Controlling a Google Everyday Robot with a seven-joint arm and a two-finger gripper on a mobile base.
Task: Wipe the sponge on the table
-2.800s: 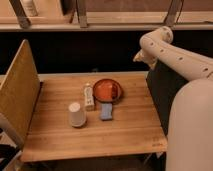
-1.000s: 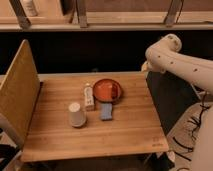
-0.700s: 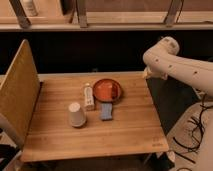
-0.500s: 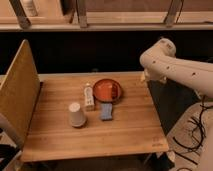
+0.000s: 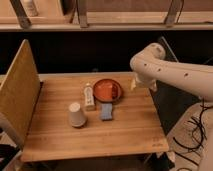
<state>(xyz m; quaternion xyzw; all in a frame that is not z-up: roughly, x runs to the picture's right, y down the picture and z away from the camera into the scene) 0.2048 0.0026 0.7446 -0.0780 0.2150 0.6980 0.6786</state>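
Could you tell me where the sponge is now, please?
In the camera view, the sponge lies mid-table, in front of the red plate, beside the white bottle; the gripper hangs near the table's far right edge.

**Sponge on the table, gripper at the far right edge**

The blue-grey sponge (image 5: 106,111) lies flat on the wooden table (image 5: 125,136), just in front of a red plate (image 5: 106,90). A narrow white bottle (image 5: 89,96) stands just left of the sponge, and an upturned pale cup (image 5: 76,115) sits further left. The gripper (image 5: 136,83) hangs from the white arm (image 5: 172,72) above the table's far right edge, well apart from the sponge. A yellowish panel (image 5: 20,87) stands upright along the left side.
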